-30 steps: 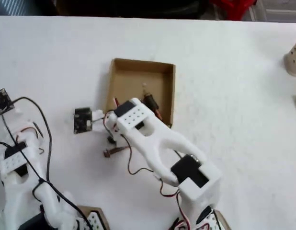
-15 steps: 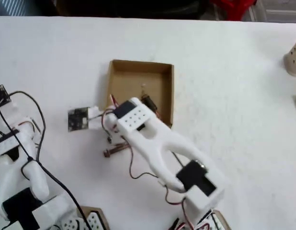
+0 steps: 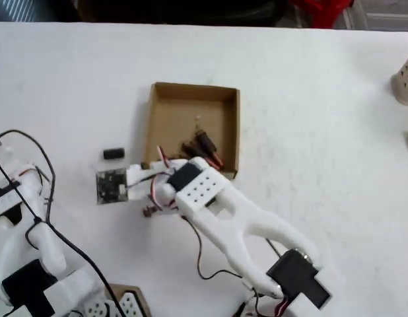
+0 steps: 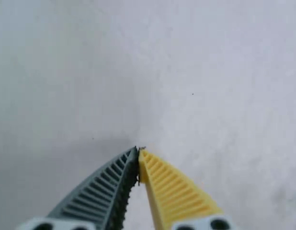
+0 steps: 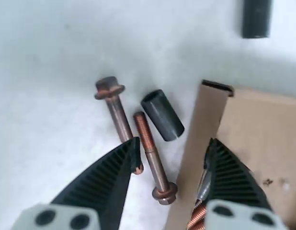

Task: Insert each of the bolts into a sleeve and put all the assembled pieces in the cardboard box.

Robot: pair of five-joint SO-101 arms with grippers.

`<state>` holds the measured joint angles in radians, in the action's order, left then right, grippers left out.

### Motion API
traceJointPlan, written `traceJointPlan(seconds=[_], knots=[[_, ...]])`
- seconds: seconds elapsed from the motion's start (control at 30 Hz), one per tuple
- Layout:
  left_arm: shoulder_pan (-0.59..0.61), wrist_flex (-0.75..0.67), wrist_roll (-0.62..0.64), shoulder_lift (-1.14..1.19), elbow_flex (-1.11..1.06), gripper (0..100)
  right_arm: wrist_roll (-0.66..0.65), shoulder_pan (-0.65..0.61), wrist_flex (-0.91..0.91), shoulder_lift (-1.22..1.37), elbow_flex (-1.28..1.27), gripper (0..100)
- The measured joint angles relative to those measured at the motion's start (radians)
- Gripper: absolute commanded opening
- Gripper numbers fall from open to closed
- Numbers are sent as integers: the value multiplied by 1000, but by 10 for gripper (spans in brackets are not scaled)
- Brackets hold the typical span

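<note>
Two copper bolts (image 5: pixel 116 110) (image 5: pixel 153 160) lie side by side on the white table, with a black sleeve (image 5: pixel 162 115) just beyond them by the cardboard box's corner (image 5: pixel 205 120). My right gripper (image 5: pixel 173 142) hangs open above them, one finger over the bolts and the other over the box wall. A second black sleeve (image 5: pixel 256 17) (image 3: pixel 113 154) lies farther off, left of the box (image 3: pixel 229 125). Two assembled pieces (image 3: pixel 203 146) rest inside the box. My left gripper (image 4: pixel 138 153) is shut on nothing above bare table.
The right arm (image 3: pixel 217 205) stretches from the near edge to the box's near-left corner, trailing red wires. The left arm (image 3: pixel 19 224) sits at the near left with a black cable. A pale perforated object (image 3: pixel 405 79) stands at the far right.
The right arm drew back from over the box to its near-left corner, uncovering the pieces inside and the far sleeve. The left arm shifted slightly to the left.
</note>
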<state>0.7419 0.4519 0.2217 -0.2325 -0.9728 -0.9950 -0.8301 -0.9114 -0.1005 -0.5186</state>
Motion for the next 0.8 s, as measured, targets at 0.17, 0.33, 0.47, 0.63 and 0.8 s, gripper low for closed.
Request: traceJointPlan(seconds=[0.17, 0.33, 0.47, 0.63, 0.8], knots=[[0, 0, 5, 0, 0, 31, 0, -32, 0, 0, -18, 205], [0, 0, 5, 0, 0, 31, 0, -44, 25, 23, -21, 205], [0, 0, 5, 0, 0, 31, 0, -78, 28, 140, 11, 205], [0, 0, 5, 0, 0, 31, 0, -54, 28, 267, 143, 205], [0, 0, 5, 0, 0, 31, 0, -12, -9, 347, 249, 205]])
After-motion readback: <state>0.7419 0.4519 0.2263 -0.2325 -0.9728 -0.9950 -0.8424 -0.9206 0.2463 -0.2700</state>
